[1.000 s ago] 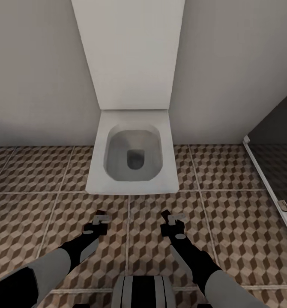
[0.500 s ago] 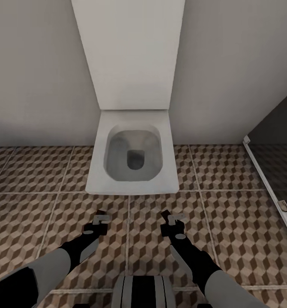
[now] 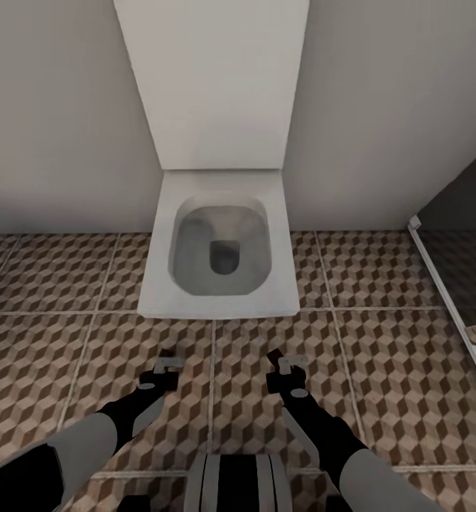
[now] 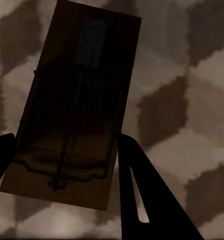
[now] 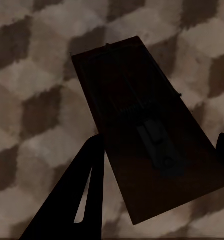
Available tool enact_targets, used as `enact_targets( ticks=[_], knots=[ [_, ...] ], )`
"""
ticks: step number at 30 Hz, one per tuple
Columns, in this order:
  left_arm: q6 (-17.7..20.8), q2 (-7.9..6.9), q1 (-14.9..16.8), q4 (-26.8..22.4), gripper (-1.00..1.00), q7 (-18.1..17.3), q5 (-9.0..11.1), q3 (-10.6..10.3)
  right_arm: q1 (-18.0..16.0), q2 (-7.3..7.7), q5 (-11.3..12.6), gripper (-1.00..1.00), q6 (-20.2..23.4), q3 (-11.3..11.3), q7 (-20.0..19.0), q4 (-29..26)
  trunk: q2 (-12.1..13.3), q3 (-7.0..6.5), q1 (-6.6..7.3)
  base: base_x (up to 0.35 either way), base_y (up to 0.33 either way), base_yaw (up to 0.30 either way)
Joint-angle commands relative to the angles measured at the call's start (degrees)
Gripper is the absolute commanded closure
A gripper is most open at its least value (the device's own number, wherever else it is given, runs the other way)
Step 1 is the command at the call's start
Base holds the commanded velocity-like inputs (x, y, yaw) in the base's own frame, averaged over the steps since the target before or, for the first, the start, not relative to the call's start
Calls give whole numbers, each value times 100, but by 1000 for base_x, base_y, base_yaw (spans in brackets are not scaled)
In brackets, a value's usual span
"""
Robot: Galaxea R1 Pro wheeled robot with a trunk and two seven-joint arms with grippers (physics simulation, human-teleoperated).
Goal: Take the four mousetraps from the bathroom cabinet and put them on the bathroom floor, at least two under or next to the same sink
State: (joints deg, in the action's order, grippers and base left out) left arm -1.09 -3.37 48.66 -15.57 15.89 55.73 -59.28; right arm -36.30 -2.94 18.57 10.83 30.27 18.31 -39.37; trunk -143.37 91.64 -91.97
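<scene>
Two flat brown wooden mousetraps are held above the cube-patterned tiled bathroom floor (image 3: 380, 370).
One mousetrap (image 4: 76, 105) is clamped by the left gripper (image 3: 168, 364), one (image 5: 147, 150) by the right gripper (image 3: 286, 364), before one white square toilet (image 3: 220, 249).

My fingers (image 4: 142, 200) cover the trap's (image 4: 76, 100) near edges (the other trap (image 5: 147, 145) likewise); the toilet's (image 3: 220, 249) tank runs past the frame's top.

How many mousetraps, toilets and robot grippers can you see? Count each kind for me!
Mousetraps: 2, one in the left gripper at, one in the right gripper at
Toilet: 1
Grippers: 2
Total: 5
</scene>
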Motion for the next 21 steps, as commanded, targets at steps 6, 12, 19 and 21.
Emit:
enact_targets(
  ticks=[6, 12, 19, 21],
  knots=[
    [-5, -6, 3, -16, 100, 47, 34, -49, -5, 4, 38, 100, 24, 31, 59, -9, -10, 162, -14, 0, 0, 0],
    [-12, -6, 3, -23, 100, 48, 34, -49, -3, 4, 35, 100, 24, 31, 60, -9, -11, 209, -17, 0, 0, 0],
    [-14, -6, 3, -25, 100, 50, 34, -49, -3, 4, 35, 100, 31, 31, 63, -9, -11, 214, -17, 0, 0, 0],
    [-14, -6, 3, -25, 100, 49, 34, -49, -4, 4, 34, 100, 32, 31, 62, -9, -11, 214, -17, 0, 0, 0]
  ],
)
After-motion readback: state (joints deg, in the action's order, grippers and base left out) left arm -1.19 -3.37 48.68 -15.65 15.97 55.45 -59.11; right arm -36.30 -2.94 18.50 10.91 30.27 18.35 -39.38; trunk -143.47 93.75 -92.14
